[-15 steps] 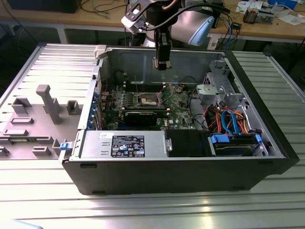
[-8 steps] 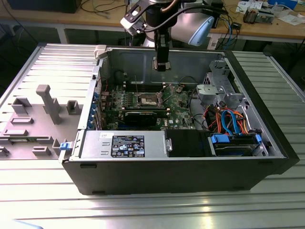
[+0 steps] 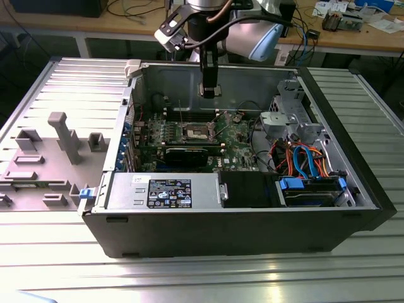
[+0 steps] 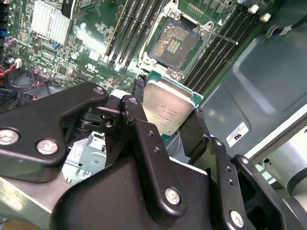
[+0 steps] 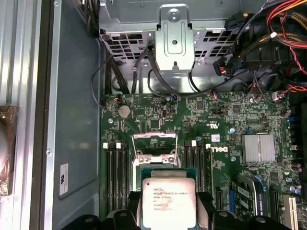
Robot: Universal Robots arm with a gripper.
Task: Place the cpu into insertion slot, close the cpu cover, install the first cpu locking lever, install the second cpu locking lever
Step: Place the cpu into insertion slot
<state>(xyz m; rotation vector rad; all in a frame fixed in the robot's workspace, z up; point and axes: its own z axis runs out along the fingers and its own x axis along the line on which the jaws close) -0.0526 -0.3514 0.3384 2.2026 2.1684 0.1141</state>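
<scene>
Second wrist view: cpu (image 4: 169, 106) tight within closed end effector (image 4: 167, 114) (insertion slot (image 4: 172, 44) beyond).

Black fingers (image 4: 192, 135) clamp the cpu (image 4: 168, 111) by two opposite edges, near the open insertion slot (image 4: 173, 44) but apart from it.

Arm (image 3: 249, 36): silver-grey metal, with a rounded joint and a pale blue cap.
Cable (image 3: 281, 23): black and thin, looped beside the joint.
Tool (image 4: 168, 108): matte black, built of flat hinged bars ending in two narrow fingers (image 4: 192, 134).
Screws (image 4: 48, 146): round, silver, sunk into the black bars.
</scene>
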